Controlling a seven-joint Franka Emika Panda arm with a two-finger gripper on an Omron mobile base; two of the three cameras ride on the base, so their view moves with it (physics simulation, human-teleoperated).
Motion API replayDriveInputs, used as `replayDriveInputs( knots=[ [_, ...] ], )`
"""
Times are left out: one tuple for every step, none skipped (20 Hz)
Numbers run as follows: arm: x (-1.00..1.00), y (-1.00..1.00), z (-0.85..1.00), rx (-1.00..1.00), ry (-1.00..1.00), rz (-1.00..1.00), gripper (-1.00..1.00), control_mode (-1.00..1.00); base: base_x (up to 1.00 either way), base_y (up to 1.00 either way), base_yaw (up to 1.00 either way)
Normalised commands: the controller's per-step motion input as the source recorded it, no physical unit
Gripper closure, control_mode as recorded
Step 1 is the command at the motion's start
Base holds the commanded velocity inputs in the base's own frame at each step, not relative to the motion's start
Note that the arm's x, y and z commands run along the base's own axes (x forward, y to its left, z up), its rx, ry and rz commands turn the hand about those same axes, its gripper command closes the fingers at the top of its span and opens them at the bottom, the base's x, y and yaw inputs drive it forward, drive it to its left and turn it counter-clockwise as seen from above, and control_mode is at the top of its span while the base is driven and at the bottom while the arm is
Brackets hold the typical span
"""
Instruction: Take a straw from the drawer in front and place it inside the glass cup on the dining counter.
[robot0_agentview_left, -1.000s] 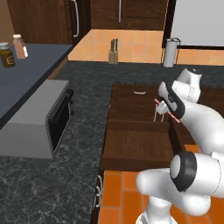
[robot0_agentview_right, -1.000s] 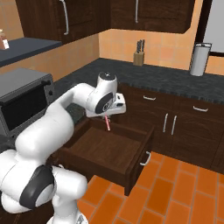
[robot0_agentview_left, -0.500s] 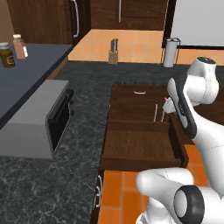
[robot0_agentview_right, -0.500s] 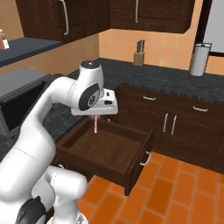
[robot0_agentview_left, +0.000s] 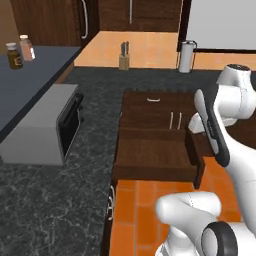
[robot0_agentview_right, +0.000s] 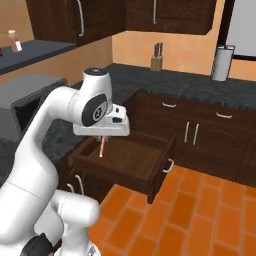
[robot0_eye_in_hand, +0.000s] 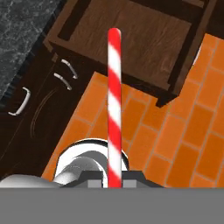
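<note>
Your drawer (robot0_agentview_right: 130, 162) stands pulled open below, bottom bare. Your end effector (robot0_agentview_right: 102, 136) hangs above its near-left corner, clamped on the straw (robot0_eye_in_hand: 114, 109), which lies roughly level, clear of the walls, ready to carry to the cup.

A rendered home kitchen, fitted out in dark wood and stone.

Around the end effector (robot0_agentview_right: 102, 138) run black speckled granite countertops (robot0_agentview_left: 75, 200) over dark brown wooden cabinets with small silver handles (robot0_agentview_right: 205, 132), and a wide dark brown wooden drawer (robot0_agentview_right: 131, 161) stands pulled open just below it. Farther off, a wooden knife block (robot0_agentview_right: 157, 61) and a white paper-towel roll (robot0_agentview_right: 221, 63) stand against the orange wall; a grey microwave oven (robot0_agentview_left: 47, 125) sits to one side, and orange brick tiles (robot0_agentview_right: 200, 215) cover the floor.
</note>
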Motion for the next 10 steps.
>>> replayDriveInputs(
  knots=[
    [0.00, 0.00, 0.00, 0.00, 0.00, 0.00, 1.00, 1.00, -1.00, -0.29, -0.32],
    [0.00, 0.00, 0.00, 0.00, 0.00, 0.00, 1.00, 1.00, -1.00, -0.43, -0.45],
    [0.00, 0.00, 0.00, 0.00, 0.00, 0.00, 1.00, 1.00, -0.64, -0.39, -0.60],
    [0.00, 0.00, 0.00, 0.00, 0.00, 0.00, 1.00, 1.00, -0.14, -0.42, -0.73],
    [0.00, 0.00, 0.00, 0.00, 0.00, 0.00, 1.00, 1.00, 0.00, -0.50, -0.78],
    [0.00, 0.00, 0.00, 0.00, 0.00, 0.00, 1.00, 1.00, 0.00, -0.61, -0.79],
    [0.00, 0.00, 0.00, 0.00, 0.00, 0.00, 1.00, 1.00, 0.00, -0.71, -0.76],
    [0.00, 0.00, 0.00, 0.00, 0.00, 0.00, 1.00, 1.00, 0.00, -0.82, -0.74],
    [0.00, 0.00, 0.00, 0.00, 0.00, 0.00, 1.00, 1.00, 0.03, -1.00, -0.68],
    [0.00, 0.00, 0.00, 0.00, 0.00, 0.00, 1.00, 1.00, 0.21, -1.00, -0.60]
  ],
)
